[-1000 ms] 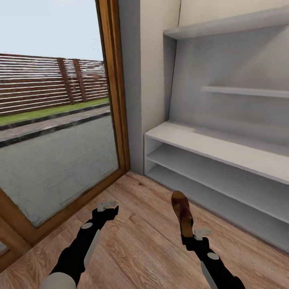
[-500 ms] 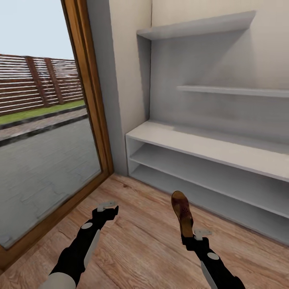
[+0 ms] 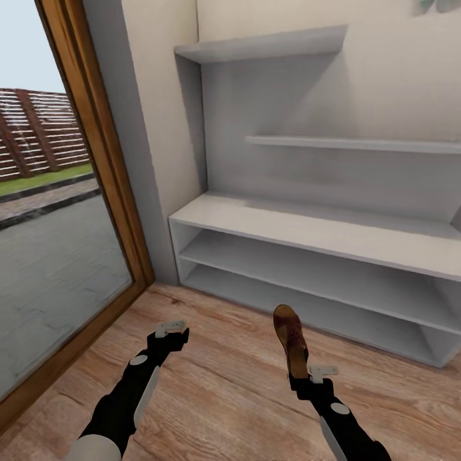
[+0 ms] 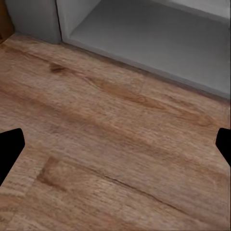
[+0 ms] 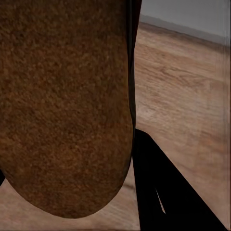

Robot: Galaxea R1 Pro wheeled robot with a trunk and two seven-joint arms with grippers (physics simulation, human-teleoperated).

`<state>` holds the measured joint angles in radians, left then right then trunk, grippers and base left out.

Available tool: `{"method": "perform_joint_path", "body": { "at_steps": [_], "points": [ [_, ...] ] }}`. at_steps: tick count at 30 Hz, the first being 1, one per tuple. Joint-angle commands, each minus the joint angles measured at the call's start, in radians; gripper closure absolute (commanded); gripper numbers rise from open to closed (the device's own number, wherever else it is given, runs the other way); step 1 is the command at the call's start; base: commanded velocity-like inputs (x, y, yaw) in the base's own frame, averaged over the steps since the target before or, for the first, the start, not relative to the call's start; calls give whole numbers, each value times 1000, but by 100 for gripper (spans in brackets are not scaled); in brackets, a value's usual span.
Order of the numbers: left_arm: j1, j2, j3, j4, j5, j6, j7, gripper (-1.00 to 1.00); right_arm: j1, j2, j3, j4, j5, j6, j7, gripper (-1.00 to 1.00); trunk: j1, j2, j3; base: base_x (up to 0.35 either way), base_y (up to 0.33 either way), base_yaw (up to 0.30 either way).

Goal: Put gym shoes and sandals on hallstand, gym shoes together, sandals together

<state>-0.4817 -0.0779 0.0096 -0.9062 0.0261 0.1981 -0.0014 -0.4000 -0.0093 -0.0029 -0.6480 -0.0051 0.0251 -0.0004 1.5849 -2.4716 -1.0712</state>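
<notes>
My right gripper (image 3: 301, 378) is shut on the heel end of a dark brown sandal (image 3: 291, 339), which sticks out forward above the wood-plank corridor floor (image 3: 224, 384). The sandal's brown surface (image 5: 65, 106) looms large in the right wrist view, with one black finger (image 5: 159, 187) beside it. My left gripper (image 3: 173, 334) hangs open and empty over the floor, its two black fingertips (image 4: 9, 149) far apart at the edges of the left wrist view. The light-grey hallstand (image 3: 320, 234) stands ahead with both open shelf compartments bare. The gym shoes and the other sandal are out of view.
A wood-framed glass door (image 3: 96, 166) stands at the left, showing a paved yard and a fence outside. A beige wall (image 3: 160, 128) lies between the door and the hallstand. Floating shelves (image 3: 333, 144) sit on the hallstand's back panel.
The camera has turned right: the door slid left and more of the hallstand came into view. Both arms and the held sandal keep their place in the picture.
</notes>
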Motion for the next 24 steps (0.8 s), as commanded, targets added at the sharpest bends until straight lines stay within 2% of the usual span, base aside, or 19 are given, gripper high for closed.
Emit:
{"method": "perform_joint_path", "body": {
  "at_steps": [1, 24],
  "points": [
    [0, 0, 1, -2, 3, 6, 0, -100, 0, 0, 0, -1, -4, 3, -1, 100, 0, 0, -1, 0, 0, -300],
    [0, 0, 1, 0, 3, 6, 0, -100, -1, 0, 0, -1, -4, 3, -1, 100, 0, 0, -1, 0, 0, -300]
  ]
}}
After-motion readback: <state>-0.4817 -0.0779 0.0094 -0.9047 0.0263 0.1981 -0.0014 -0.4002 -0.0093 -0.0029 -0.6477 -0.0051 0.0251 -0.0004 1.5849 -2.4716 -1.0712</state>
